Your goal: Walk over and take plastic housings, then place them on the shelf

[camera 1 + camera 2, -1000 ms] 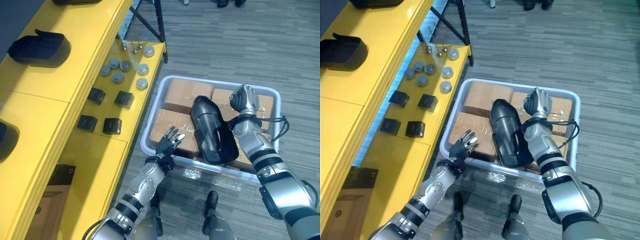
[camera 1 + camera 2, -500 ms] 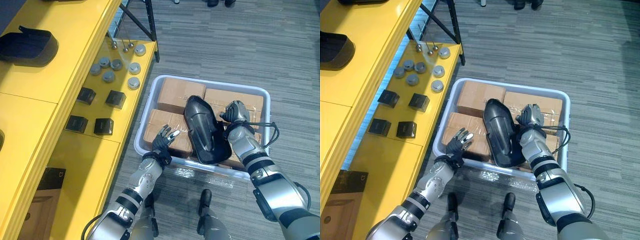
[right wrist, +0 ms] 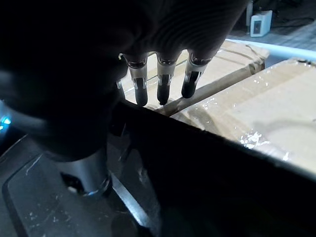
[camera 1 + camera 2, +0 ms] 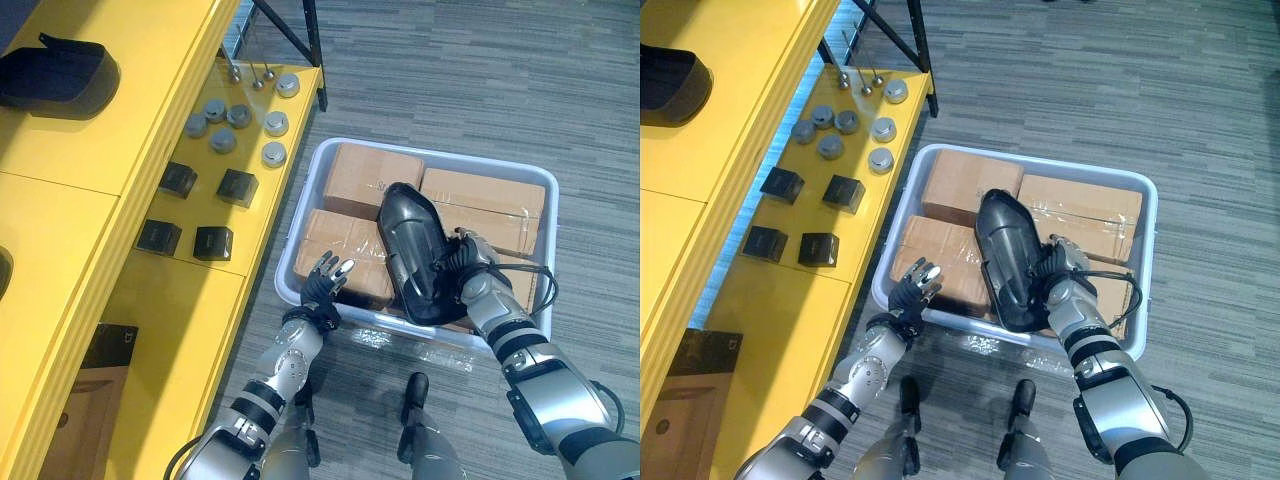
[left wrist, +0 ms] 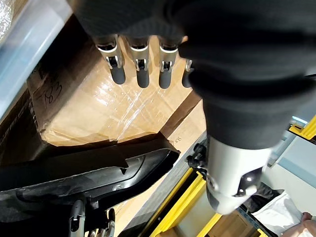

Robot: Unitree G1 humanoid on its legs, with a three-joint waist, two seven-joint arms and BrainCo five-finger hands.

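A black plastic housing (image 4: pixel 410 250) lies hollow side up on taped cardboard boxes (image 4: pixel 365 180) inside a grey bin (image 4: pixel 430 150) on the floor. My right hand (image 4: pixel 462 262) is at the housing's right wall. In the right wrist view its straight fingers (image 3: pixel 163 84) reach over the housing's rim (image 3: pixel 197 177) and the thumb stands inside the hollow. My left hand (image 4: pixel 325 285) hovers open above the bin's near-left corner. Its fingers (image 5: pixel 143 69) are straight above a box, apart from the housing (image 5: pixel 98 177). A second black housing (image 4: pixel 58 75) rests on the yellow shelf's top board (image 4: pixel 120 150).
The yellow shelf runs along the left. Its lower board (image 4: pixel 190 300) carries several grey discs (image 4: pixel 240 115) and small black blocks (image 4: pixel 215 243). A black stand leg (image 4: pixel 290 30) rises behind the bin. Grey carpet (image 4: pixel 500 70) spreads to the right and far side.
My right hand came down from a curled pose above the boxes to the housing's right wall, and its fingers straightened. The view shifted slightly. The left hand stayed open.
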